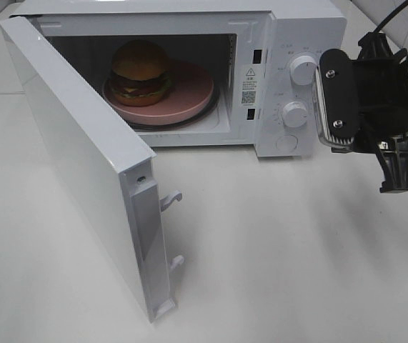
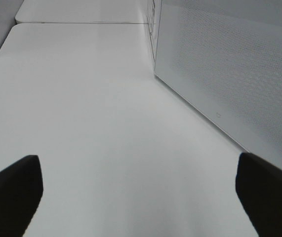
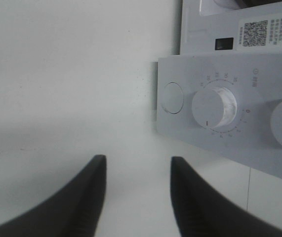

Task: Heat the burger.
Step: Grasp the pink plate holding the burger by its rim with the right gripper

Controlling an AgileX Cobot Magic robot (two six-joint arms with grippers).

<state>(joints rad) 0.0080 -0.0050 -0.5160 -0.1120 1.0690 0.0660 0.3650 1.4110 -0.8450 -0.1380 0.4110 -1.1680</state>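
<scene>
Golden-bun burger (image 1: 141, 71) sits on a pink plate (image 1: 195, 91) inside the open microwave (image 1: 311, 28), well apart from the right gripper (image 3: 137, 160), which hovers by the dials, partway open and empty. Left gripper (image 2: 138, 163) is spread wide, also empty.

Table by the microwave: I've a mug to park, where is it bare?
Bare: the table in front of the microwave, between the open door and the right claw. Also bare left of the door. Crowded: inside the microwave, where the pink plate and burger sit.
</scene>
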